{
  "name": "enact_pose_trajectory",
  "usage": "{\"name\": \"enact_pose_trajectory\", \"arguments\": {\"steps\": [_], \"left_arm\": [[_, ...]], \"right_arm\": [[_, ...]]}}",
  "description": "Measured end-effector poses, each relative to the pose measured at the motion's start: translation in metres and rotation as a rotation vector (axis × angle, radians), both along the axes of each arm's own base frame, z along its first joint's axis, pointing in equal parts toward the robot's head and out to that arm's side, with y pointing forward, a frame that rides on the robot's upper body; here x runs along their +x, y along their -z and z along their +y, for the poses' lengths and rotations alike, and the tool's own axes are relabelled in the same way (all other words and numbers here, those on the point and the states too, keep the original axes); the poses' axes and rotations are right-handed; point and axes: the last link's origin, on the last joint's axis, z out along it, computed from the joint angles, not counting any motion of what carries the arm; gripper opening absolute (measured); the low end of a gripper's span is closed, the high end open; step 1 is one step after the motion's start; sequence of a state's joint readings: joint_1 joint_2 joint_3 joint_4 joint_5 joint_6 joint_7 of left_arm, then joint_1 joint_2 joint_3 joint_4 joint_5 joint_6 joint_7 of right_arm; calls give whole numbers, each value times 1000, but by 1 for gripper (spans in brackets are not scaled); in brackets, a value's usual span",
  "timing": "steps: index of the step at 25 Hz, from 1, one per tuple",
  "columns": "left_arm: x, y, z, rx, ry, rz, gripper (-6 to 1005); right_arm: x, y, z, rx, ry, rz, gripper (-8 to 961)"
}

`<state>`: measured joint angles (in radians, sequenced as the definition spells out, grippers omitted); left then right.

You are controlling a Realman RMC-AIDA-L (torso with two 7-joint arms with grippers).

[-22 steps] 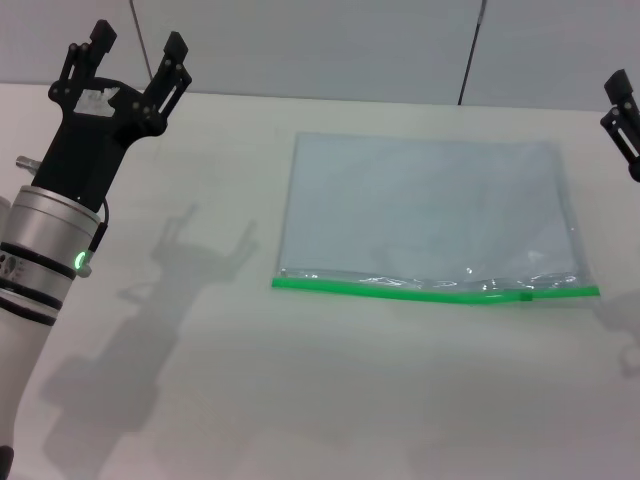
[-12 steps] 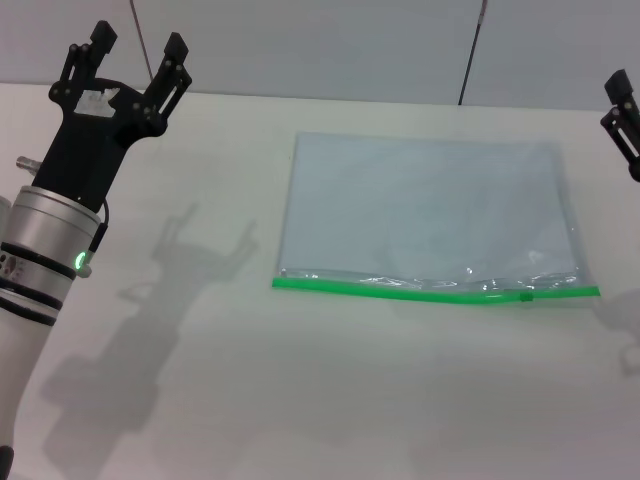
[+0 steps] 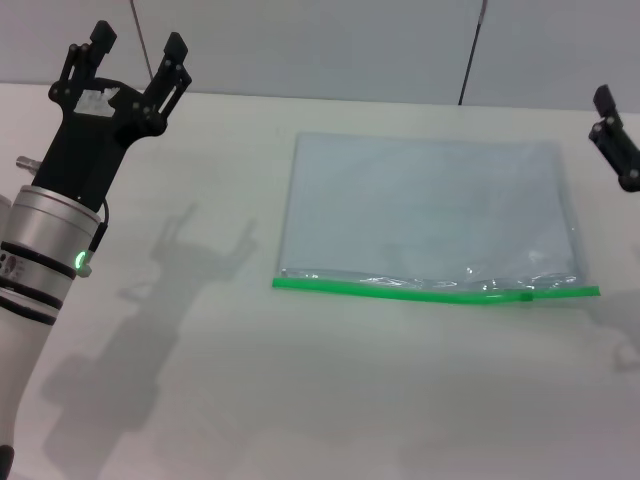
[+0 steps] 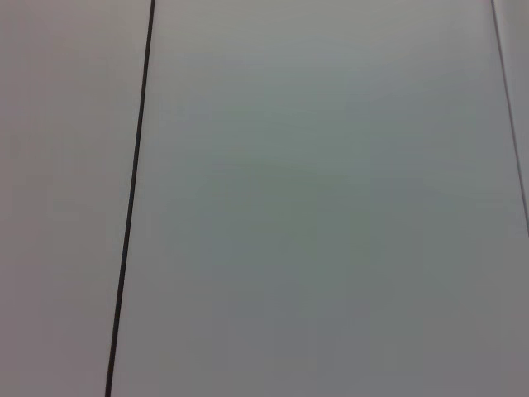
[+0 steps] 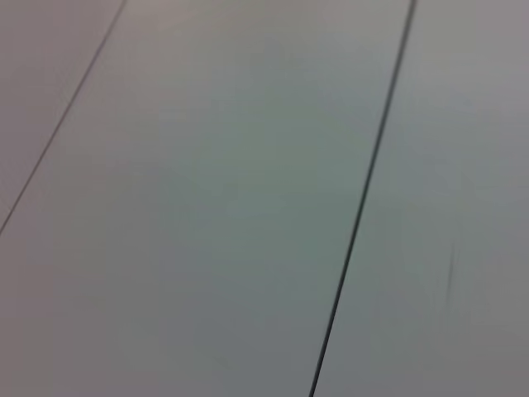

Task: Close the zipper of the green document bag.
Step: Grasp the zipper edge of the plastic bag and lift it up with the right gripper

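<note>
Two grippers are in view, neither touching anything. The black two-fingered left gripper (image 3: 133,55) is raised at the upper left of the head view, its fingers spread wide and holding nothing. The black right gripper (image 3: 617,140) shows only in part at the right edge, so whether its claw is wide or narrow cannot be told. The flat translucent pale bluish-grey plastic green document bag (image 3: 430,215) lies centre-right on the white table (image 3: 300,400), its bright green zipper (image 3: 436,292) along the lower edge with the small green slider tab (image 3: 526,295) near the right end. Both wrist views show only blank wall panels. By my judgement the approach step is in hand: next, one gripper must descend to the slider while the other pins the bag.
</note>
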<state>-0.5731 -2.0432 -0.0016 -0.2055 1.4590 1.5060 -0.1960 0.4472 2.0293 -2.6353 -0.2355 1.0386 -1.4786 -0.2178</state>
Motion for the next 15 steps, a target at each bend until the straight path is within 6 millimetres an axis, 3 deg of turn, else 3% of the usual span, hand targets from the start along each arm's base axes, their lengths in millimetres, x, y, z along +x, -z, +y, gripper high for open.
{"name": "enact_pose_trajectory", "arguments": {"steps": [15], "left_arm": [[-7, -4, -2, 18, -22, 1, 847]], "right_arm": [[54, 11, -43, 145, 186, -557, 876]]}}
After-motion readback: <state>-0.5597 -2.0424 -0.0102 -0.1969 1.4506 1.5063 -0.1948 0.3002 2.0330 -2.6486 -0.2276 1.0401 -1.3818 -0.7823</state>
